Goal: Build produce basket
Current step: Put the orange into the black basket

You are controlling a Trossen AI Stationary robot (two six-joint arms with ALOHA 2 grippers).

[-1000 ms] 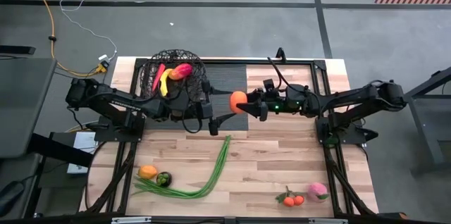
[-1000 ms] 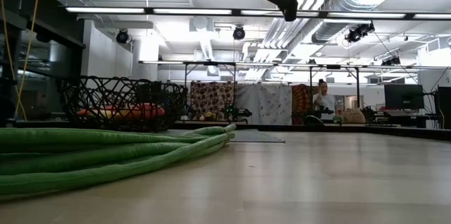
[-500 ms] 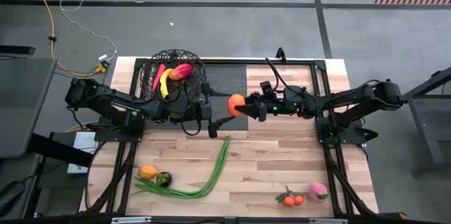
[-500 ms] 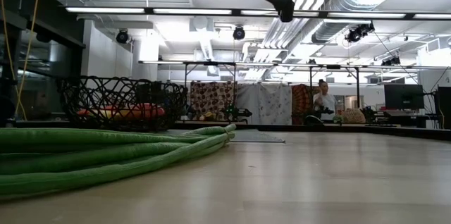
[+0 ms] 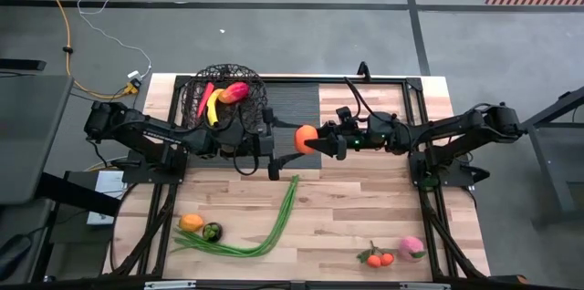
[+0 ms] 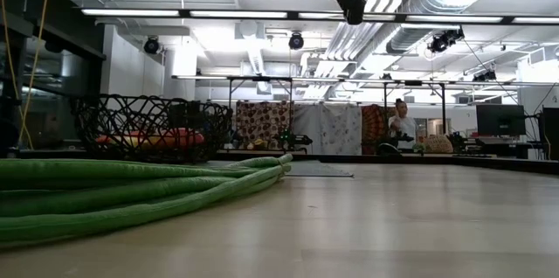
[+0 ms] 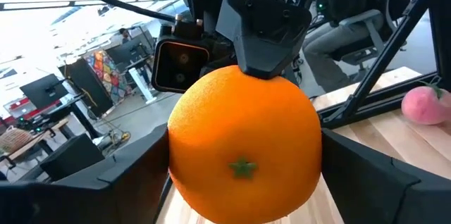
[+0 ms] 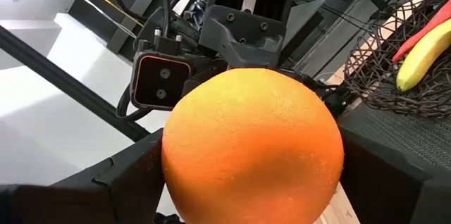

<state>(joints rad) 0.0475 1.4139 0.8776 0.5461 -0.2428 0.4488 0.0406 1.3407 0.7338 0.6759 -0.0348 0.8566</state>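
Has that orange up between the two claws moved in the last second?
Yes. In the high view the orange has shifted slightly down in the picture.

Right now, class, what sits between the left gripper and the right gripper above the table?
A round orange fruit sits between the left gripper and the right gripper, raised above the table; the high view and both wrist views show it.
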